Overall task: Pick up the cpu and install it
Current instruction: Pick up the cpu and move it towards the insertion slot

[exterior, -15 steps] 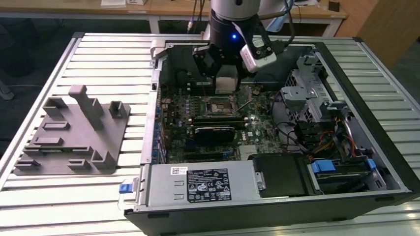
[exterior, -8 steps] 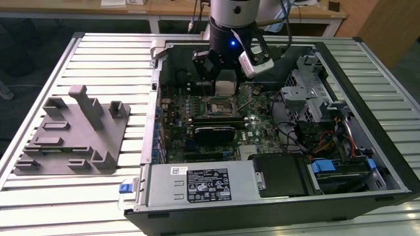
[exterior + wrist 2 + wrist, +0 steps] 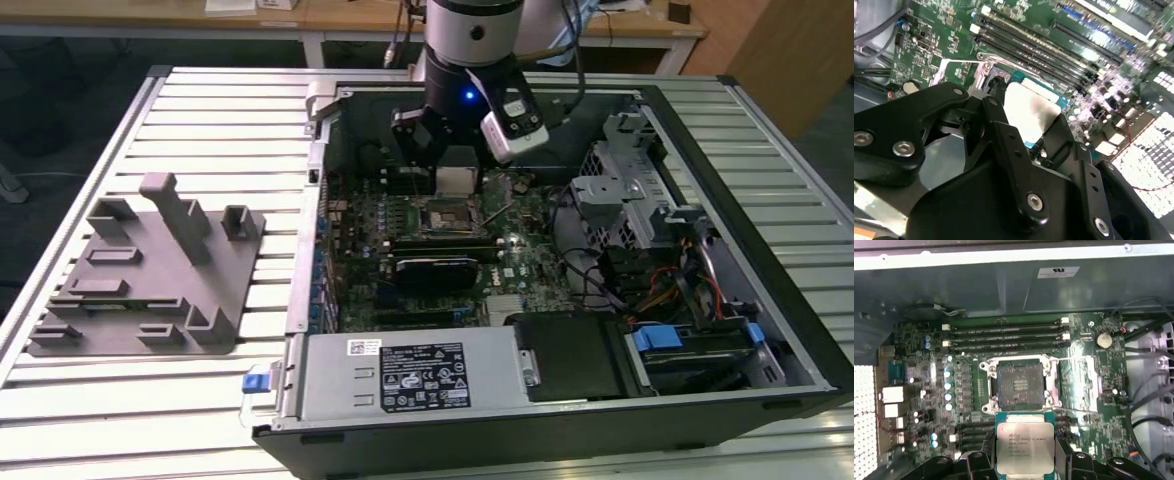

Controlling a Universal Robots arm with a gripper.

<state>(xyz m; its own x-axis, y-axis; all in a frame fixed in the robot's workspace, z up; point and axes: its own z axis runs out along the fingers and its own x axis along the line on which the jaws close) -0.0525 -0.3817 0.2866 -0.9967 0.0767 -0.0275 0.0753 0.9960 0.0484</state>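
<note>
While your gripper hangs inside the open computer case, its jaws are clamped about half open on the cpu; in both wrist views you can see black fingers pressed against opposite edges of the chip, its silver top plate facing the first wrist camera; you have the cpu held off the green motherboard, close beside the socket and not seated in it; the socket's contact field lies bare inside its metal frame, and the load plate is swung open to one side; memory slots run along the socket's far side; at the exterior view's left, a grey tray with upright posts sits on the slatted table, well apart from the case.
</note>
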